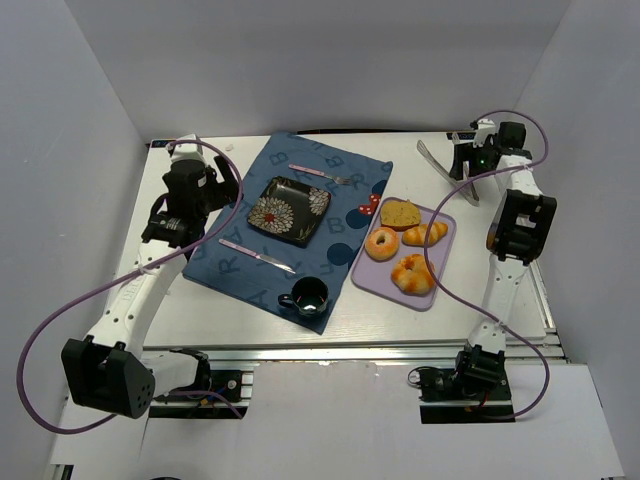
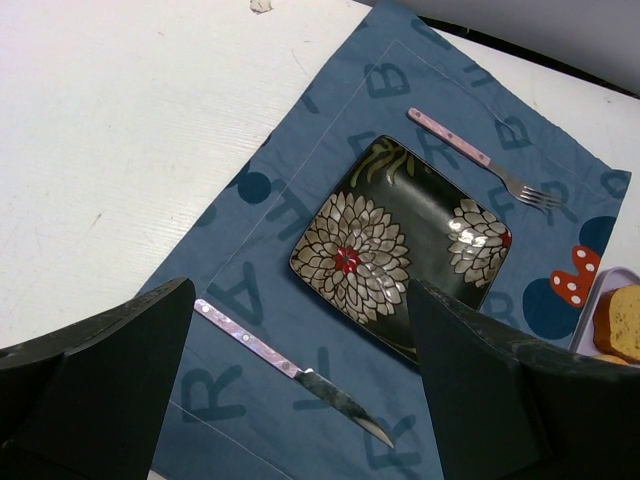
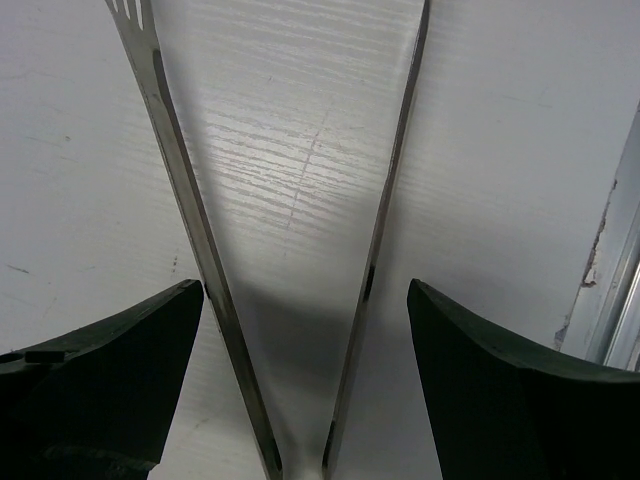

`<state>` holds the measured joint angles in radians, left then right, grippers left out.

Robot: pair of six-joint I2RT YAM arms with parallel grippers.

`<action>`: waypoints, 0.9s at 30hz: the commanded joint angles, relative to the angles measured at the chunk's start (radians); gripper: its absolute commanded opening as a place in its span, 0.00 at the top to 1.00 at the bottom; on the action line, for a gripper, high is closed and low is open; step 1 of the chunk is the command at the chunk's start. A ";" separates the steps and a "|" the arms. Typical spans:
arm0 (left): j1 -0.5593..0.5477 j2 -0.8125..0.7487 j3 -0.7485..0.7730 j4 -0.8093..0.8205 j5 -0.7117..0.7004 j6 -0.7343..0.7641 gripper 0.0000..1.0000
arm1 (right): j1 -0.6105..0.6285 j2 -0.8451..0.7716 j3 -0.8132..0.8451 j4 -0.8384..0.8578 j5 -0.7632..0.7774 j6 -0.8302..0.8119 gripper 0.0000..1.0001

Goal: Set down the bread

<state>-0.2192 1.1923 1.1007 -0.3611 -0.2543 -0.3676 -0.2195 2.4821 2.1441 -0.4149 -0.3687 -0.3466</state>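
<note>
Several breads lie on a lilac tray [image 1: 372, 270]: a bread slice [image 1: 400, 213], a croissant [image 1: 425, 235], a ring-shaped bun [image 1: 381, 243] and a glazed pastry [image 1: 414, 273]. A black flower-patterned plate [image 1: 289, 210] sits bare on the blue placemat [image 1: 235, 265]; it also shows in the left wrist view [image 2: 400, 255]. My left gripper [image 2: 300, 290] [image 1: 215, 195] is open and empty above the placemat, left of the plate. My right gripper [image 3: 305, 290] is open at the back right [image 1: 462, 160], its fingers on either side of metal tongs [image 3: 180, 190] lying on the table.
A pink-handled knife [image 2: 290, 370] lies on the placemat in front of the plate, a matching fork [image 2: 480, 160] behind it. A dark mug [image 1: 306, 295] stands at the placemat's near corner. The bread slice [image 2: 618, 320] shows at the left wrist view's right edge.
</note>
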 commanded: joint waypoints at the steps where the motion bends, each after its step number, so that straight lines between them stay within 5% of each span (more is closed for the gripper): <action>1: -0.005 -0.003 -0.002 -0.004 -0.011 -0.004 0.02 | 0.012 0.021 -0.003 0.041 -0.009 -0.032 0.11; 10: -0.005 0.004 -0.007 -0.016 -0.022 0.001 0.02 | 0.052 0.080 0.016 0.045 0.051 -0.032 0.11; 13: -0.005 -0.002 -0.009 -0.025 -0.026 0.006 0.02 | 0.065 0.083 0.014 0.042 0.080 -0.031 0.20; 14: -0.005 -0.006 -0.009 -0.029 -0.028 0.007 0.02 | 0.068 0.071 0.014 0.036 0.085 -0.028 0.41; 17: -0.005 -0.016 -0.004 -0.024 -0.026 0.009 0.02 | 0.072 0.006 0.007 0.041 0.100 0.007 0.58; 23: -0.005 -0.040 0.021 0.007 0.006 0.027 0.02 | 0.074 -0.245 0.000 0.030 0.119 0.186 0.63; 27: -0.005 -0.068 0.022 0.037 0.046 0.038 0.02 | 0.074 -0.425 -0.038 -0.132 0.097 0.315 0.61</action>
<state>-0.2192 1.1797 1.0943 -0.3676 -0.2459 -0.3481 -0.1425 2.2902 2.0979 -0.4805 -0.2493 -0.1715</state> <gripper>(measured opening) 0.983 0.387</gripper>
